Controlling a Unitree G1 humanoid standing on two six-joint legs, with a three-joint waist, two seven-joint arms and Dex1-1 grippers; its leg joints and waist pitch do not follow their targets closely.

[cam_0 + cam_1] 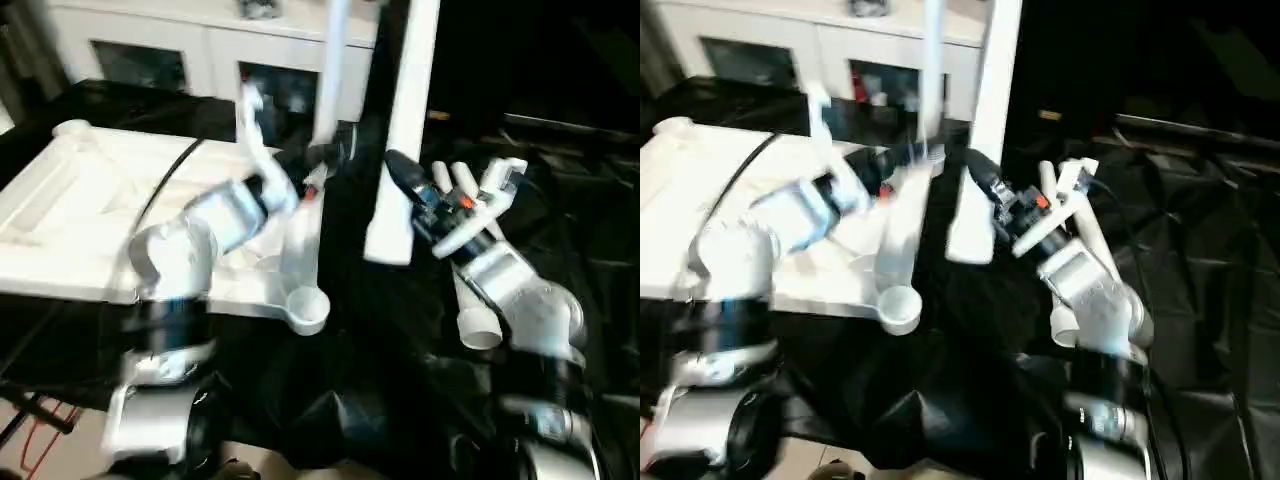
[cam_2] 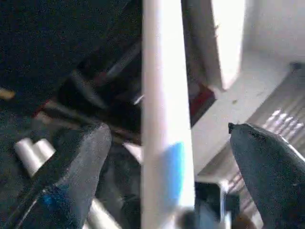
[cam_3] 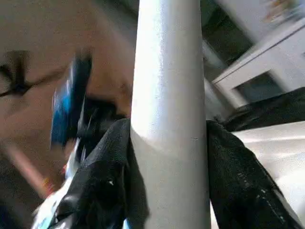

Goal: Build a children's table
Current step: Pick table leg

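The white table top [image 1: 60,210] lies underside up on the left, ribs and round corner sockets showing. A thin white leg [image 1: 335,60] rises, blurred, from around the far right corner socket [image 1: 307,305]. My left gripper [image 1: 322,160] is open, coming to the leg in my right gripper. In the left wrist view its fingers [image 2: 81,162] stand apart on either side of the leg [image 2: 164,95]. My right gripper [image 1: 405,180] is shut on this second, thicker leg [image 1: 405,110], held upright with its lower end above the black cloth. In the right wrist view both fingers [image 3: 109,162] press against this leg [image 3: 167,95].
Another leg [image 1: 478,322] lies on the black cloth [image 1: 350,400] under my right forearm. A white cabinet with glass doors [image 1: 200,50] stands behind the table top. A black cable [image 1: 160,190] crosses the table top.
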